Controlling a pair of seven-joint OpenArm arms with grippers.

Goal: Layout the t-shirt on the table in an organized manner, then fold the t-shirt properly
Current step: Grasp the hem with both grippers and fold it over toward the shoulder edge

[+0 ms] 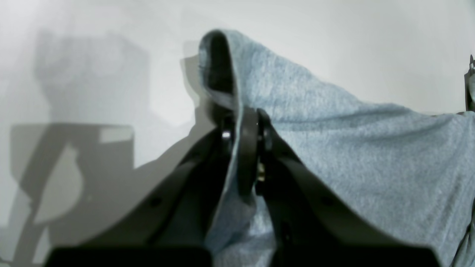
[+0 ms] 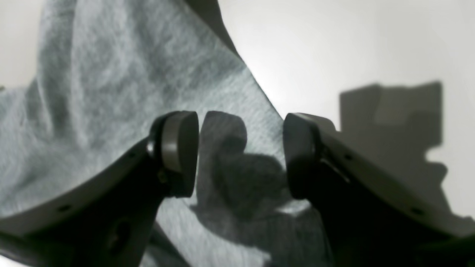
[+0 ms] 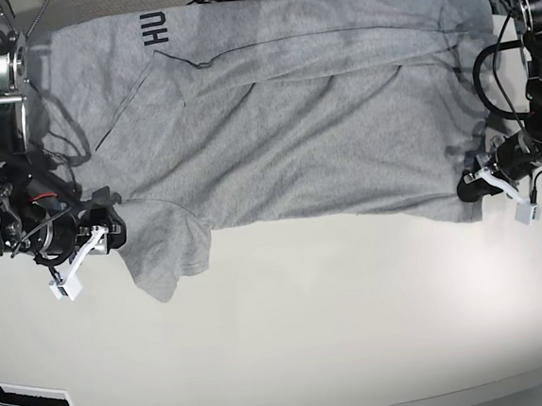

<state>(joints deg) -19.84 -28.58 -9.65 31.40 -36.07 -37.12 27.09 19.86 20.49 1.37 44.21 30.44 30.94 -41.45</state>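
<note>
T-shirt [image 1: 334, 148] pinched between left fingers [image 1: 248, 155] — right fingers [image 2: 178, 152] straddle it.

The scene is viewed from above in the base view, with the whole glossy off-white surface [image 3: 312, 342] and the spread heather-grey cotton t-shirt [image 3: 294, 134] taken in from a distance. Each wrist view is taken close behind its own black gripper, left [image 1: 243, 126] and right [image 2: 241, 154], looking along the fingers. Grey fabric and pale surface are shared by all three views.
</note>
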